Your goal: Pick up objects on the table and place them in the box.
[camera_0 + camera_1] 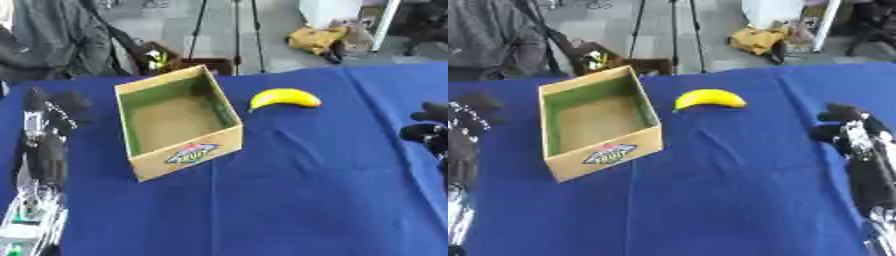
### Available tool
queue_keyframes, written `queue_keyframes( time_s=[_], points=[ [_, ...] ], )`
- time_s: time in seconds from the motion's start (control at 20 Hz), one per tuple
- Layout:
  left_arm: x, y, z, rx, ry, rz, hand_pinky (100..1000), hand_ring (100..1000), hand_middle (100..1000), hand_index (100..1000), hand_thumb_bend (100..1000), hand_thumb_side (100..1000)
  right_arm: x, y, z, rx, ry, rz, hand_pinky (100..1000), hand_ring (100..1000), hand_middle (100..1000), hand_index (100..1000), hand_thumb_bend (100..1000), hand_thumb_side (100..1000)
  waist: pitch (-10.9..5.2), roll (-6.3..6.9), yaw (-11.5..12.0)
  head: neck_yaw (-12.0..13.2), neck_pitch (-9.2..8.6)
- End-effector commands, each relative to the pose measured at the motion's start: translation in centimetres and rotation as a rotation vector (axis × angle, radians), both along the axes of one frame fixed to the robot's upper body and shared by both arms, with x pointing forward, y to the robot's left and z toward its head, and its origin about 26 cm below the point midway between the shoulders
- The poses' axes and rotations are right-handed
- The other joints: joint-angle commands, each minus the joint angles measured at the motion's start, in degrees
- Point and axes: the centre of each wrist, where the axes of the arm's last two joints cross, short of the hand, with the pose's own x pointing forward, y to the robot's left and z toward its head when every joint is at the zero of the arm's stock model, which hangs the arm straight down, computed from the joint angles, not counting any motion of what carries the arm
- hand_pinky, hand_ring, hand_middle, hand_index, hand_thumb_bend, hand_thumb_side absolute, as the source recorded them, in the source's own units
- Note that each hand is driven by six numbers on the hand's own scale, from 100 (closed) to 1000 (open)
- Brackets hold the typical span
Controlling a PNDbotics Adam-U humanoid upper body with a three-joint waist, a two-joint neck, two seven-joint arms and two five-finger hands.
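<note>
A blue cloth covers the tabletop [306, 200], creased in places. Left of the middle sits an open cardboard box [175, 120] with a green inner lining and a printed logo on its near wall. A yellow banana [284, 98] lies just right of the box, slightly farther back.

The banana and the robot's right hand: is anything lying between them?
Nothing: in the right eye view only bare blue tablecloth lies between the banana and the right hand.
</note>
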Motion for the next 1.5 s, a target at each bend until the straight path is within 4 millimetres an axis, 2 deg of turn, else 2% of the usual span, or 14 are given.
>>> queue_keyframes(
  time_s=[0.05, 0.6, 0.95, 1.2, 1.5],
  points=[
    [-0.1, 0.4, 0.9, 0.007, -0.027, 0.002, 658, 715, 593, 728, 548, 953, -0.1, -0.4, 1.0, -0.03, -0.024, -0.001, 662, 598, 622, 744, 101, 630, -0.64, -0.17, 0.06, -0.16, -0.66],
    [-0.1, 0.4, 0.9, 0.013, -0.027, -0.004, 658, 712, 588, 725, 547, 952, 0.1, -0.9, 1.7, -0.079, -0.031, 0.0, 662, 597, 622, 747, 116, 617, -0.67, -0.23, 0.34, -0.45, -0.83],
    [0.0, 0.2, 0.9, 0.023, -0.022, -0.022, 657, 707, 582, 723, 547, 952, 1.1, -2.6, 5.7, -0.276, -0.077, 0.013, 665, 601, 629, 758, 159, 597, -0.77, -0.4, 1.35, -1.42, -1.18],
    [0.0, -0.5, 0.8, 0.028, -0.02, -0.059, 657, 697, 568, 722, 546, 952, 3.1, -4.5, 8.6, -0.443, -0.074, -0.029, 669, 616, 664, 785, 177, 584, -0.94, -0.5, 3.03, -3.15, -1.94],
    [0.2, -1.5, 1.2, 0.035, -0.032, -0.113, 657, 678, 547, 721, 545, 952, 7.7, -7.7, 10.4, -0.63, -0.006, -0.102, 689, 667, 720, 830, 232, 595, -0.59, -0.9, 6.04, -5.9, -2.98]
  ],
)
